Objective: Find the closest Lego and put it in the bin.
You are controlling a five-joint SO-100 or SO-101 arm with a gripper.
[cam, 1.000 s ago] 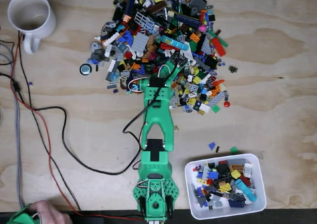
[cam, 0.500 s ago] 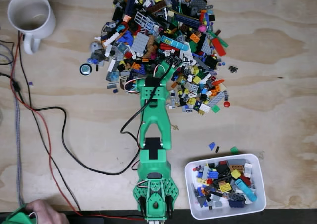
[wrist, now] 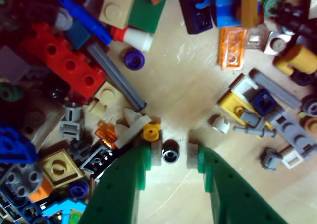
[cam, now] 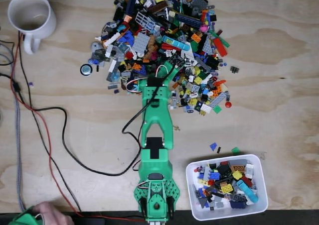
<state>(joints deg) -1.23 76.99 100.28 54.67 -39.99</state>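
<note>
With the gripper [wrist: 171,155] narrowly parted around a small dark round Lego [wrist: 170,155] at the wrist view's six o'clock, the yellow stud [wrist: 151,131] at its eleven o'clock could be snagged when closed.

Round white ceramic mug [cam: 31,15] stands on the plywood table [cam: 279,85]; black and red cables [cam: 47,135] trail just below the mug.
</note>
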